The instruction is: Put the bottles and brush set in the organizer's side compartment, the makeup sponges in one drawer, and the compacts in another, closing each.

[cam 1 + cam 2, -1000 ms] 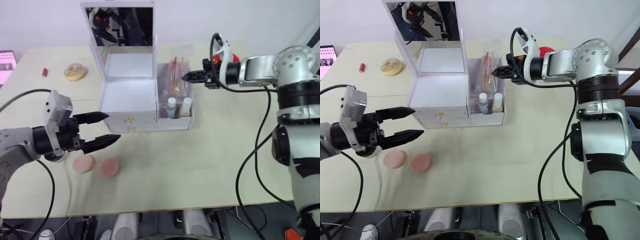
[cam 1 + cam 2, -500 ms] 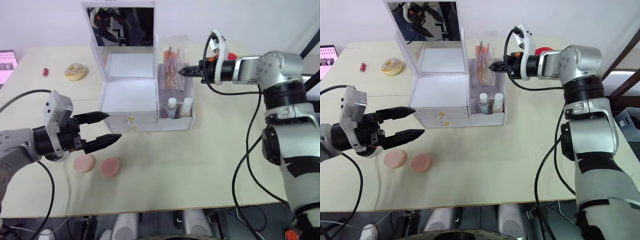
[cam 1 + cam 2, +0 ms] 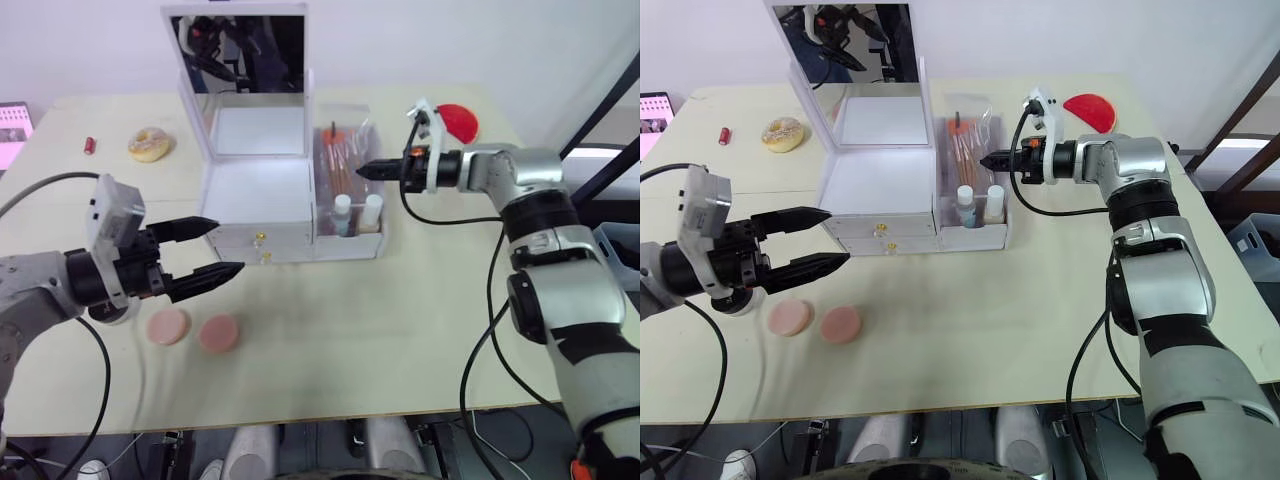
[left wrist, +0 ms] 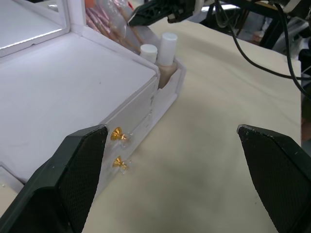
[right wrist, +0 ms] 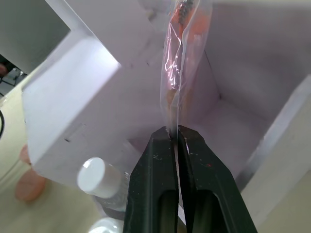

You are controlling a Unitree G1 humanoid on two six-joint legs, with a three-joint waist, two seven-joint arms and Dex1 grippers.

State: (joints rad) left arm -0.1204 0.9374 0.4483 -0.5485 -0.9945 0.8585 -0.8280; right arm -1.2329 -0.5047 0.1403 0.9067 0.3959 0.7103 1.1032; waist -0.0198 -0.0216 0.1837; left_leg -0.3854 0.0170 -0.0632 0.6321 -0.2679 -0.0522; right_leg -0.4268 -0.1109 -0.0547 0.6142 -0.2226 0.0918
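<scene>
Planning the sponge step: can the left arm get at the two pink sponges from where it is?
Probably yes. The left gripper is open, just beside the two makeup sponges, which lie on bare table in front of the organizer; nothing stands between them.

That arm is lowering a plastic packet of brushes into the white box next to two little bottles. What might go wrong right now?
Two risks, judging from the pictures. The right gripper pinches only the thin edge of the brush set, so the packet might slip or tilt as it goes into the side compartment. The two bottles stand at the front of that same compartment, so a swinging packet or the gripper itself may knock them over.
</scene>
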